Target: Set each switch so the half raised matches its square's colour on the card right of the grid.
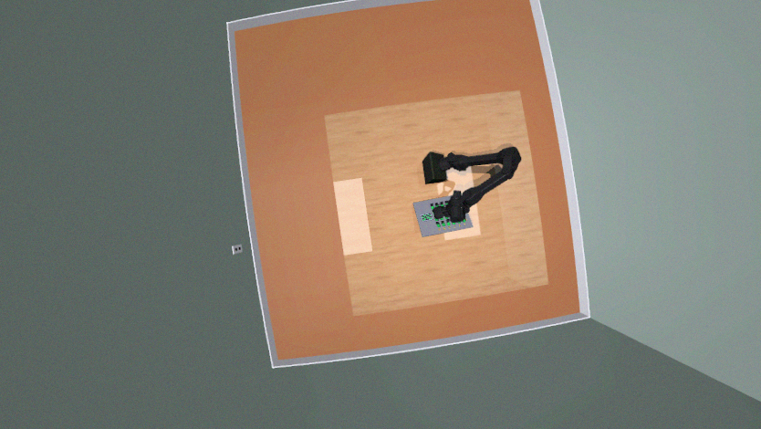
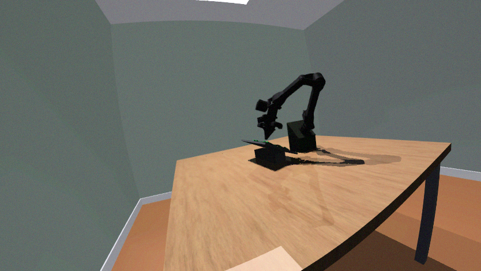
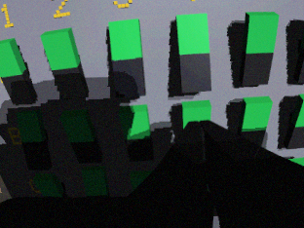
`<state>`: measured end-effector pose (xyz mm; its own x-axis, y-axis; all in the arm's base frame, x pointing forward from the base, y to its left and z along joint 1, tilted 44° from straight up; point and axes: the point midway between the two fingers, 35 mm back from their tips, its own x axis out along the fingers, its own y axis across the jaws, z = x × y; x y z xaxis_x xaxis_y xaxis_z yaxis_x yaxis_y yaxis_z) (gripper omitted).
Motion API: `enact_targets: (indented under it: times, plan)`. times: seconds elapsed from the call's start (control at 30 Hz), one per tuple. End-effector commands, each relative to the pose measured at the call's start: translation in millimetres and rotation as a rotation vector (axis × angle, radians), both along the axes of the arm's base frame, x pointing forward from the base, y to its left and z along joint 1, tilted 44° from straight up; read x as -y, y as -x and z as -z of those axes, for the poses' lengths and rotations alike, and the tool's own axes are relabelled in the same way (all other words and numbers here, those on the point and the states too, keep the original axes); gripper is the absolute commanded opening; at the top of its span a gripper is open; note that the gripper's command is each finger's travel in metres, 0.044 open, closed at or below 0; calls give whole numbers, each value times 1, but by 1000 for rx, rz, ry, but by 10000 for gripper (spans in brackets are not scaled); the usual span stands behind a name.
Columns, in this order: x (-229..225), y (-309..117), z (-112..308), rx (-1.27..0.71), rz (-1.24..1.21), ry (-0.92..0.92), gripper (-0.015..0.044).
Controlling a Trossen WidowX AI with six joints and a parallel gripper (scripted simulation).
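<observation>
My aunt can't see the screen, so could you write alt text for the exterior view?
A black robot arm bends down from its block-shaped base on a wooden table, its closed pincer pointing at a tilted dark panel with green-topped switches. Plain grey-green walls stand behind.

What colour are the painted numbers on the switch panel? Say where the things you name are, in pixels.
Yellow; the wrist view shows the numbers (image 3: 61,10) best.
</observation>
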<state>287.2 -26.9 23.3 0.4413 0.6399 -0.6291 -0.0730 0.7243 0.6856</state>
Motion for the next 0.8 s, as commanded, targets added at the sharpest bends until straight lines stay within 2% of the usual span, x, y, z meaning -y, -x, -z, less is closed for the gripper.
enact_targets:
  times: [0.0, 0.77]
  plan:
    - [-4, 0, 6, -15, 3, -4, 0]
    - [-9, -4, 12, -14, 3, -4, 0]
